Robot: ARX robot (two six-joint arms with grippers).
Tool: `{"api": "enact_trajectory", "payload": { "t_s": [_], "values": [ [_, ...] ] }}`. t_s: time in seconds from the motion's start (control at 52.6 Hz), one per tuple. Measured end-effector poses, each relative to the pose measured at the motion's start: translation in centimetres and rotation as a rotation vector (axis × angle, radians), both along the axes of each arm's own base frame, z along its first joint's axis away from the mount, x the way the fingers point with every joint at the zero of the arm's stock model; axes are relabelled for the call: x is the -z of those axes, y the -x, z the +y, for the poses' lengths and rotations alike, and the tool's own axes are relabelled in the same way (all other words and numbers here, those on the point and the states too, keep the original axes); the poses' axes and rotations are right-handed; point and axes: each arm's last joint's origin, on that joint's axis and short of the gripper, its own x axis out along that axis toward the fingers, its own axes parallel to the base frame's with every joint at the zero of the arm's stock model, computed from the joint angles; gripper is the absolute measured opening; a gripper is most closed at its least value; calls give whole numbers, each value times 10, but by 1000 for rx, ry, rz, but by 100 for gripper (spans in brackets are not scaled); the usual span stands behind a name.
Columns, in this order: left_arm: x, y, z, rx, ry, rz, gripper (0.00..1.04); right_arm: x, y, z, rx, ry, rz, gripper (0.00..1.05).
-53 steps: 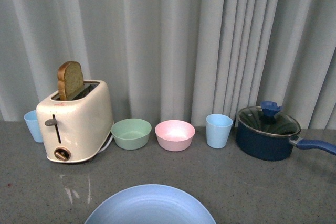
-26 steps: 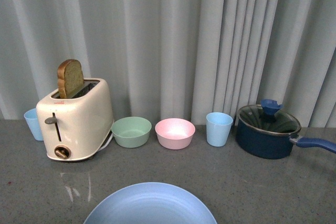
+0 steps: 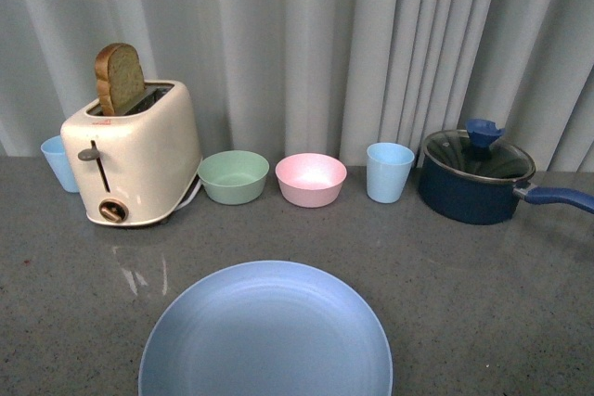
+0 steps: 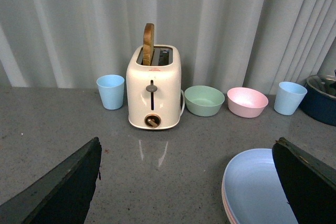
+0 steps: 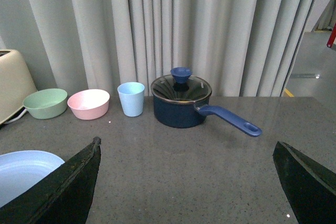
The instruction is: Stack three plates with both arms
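A light blue plate lies on the grey table at the near middle, wide and empty. In the left wrist view the same light blue plate shows a thin pink rim under its edge, so it rests on another plate. No beige plate shows. My left gripper is open above the table, and the plate reaches up to one of its fingers. My right gripper is open over bare table, with the plate just past one finger. Neither arm shows in the front view.
Along the curtain stand a light blue cup, a cream toaster with a bread slice, a green bowl, a pink bowl, another blue cup and a dark blue lidded pot with its handle pointing right.
The front view has tipped downward, so the back-row objects sit higher in the picture and much more of the light blue plate shows. Nothing on the table has moved.
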Motion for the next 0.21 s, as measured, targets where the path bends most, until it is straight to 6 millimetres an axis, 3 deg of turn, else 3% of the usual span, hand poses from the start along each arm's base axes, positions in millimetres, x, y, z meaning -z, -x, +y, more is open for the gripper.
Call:
{"api": "enact_trajectory", "payload": {
  "t_s": [0.209],
  "values": [
    [0,0,0,0,0,0,98,0,0,0,0,0,0,97]
  ]
}}
